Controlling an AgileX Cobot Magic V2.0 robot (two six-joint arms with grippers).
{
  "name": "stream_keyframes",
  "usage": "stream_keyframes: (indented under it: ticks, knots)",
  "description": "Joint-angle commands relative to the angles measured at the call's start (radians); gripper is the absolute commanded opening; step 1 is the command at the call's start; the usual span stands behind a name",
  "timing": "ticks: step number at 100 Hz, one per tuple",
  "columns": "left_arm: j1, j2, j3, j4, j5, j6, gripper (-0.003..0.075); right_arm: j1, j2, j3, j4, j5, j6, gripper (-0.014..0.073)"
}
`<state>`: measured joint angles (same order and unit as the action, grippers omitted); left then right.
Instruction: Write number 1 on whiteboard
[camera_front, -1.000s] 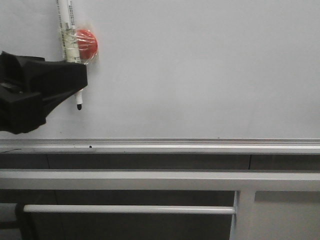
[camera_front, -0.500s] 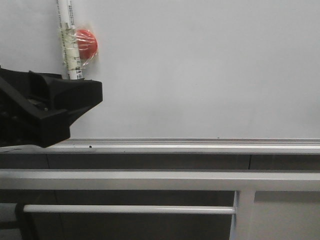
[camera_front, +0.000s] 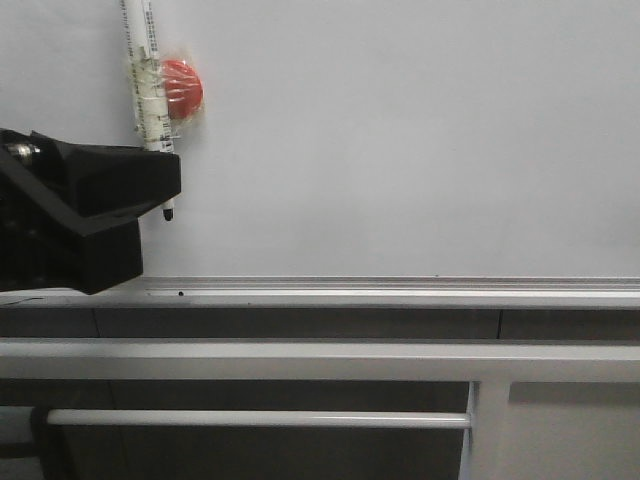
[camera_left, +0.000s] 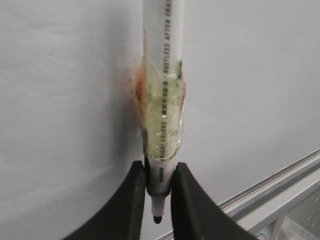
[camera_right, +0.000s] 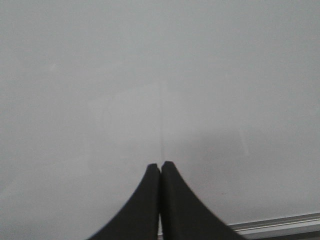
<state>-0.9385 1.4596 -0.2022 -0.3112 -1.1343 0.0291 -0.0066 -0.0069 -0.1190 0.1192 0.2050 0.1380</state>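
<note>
Black plastic forms the left end effector (camera_front: 150, 185), seen at about nine o'clock in the front view and clenched on one white marker (camera_front: 147, 80) just above its dark tip. One red round magnet (camera_front: 183, 88) is taped to the marker's barrel with clear tape and sits against the whiteboard (camera_front: 420, 140), at about eleven o'clock. The marker is judged light, stiff and smooth, so a hold low on the barrel, near the tip, is thought best for steady strokes; the tape and magnet would likely resist being pulled free. The whiteboard, one in number, fills the upper part of the front view, with its silver rail (camera_front: 400, 290) running across below; it is glossy and rigid, and only light tip pressure should be needed. No black stroke is seen on it, so the number 1 is judged not yet written. The right end effector (camera_right: 160, 167), seen only in its wrist view, is closed on nothing, facing bare board.
</note>
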Motion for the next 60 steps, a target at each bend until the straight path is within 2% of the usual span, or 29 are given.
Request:
stream_keyframes:
  ticks: [1, 22, 37, 60]
  knots:
    - [-0.006, -0.016, -0.023, 0.023, -0.247, -0.008, -0.002, -0.007, 0.009, -0.035, 0.004, -0.086, -0.001, -0.0053]
    - [-0.006, -0.016, -0.021, 0.049, -0.247, -0.008, -0.002, -0.007, 0.009, -0.035, 0.006, -0.1, -0.001, -0.0053]
    - [-0.006, -0.023, 0.008, 0.128, -0.247, -0.008, -0.002, -0.007, 0.009, -0.035, 0.115, -0.087, 0.001, -0.0053]
    - [-0.006, -0.038, 0.086, 0.183, -0.247, -0.008, -0.002, -0.007, 0.009, -0.038, 0.115, -0.04, 0.001, -0.0053]
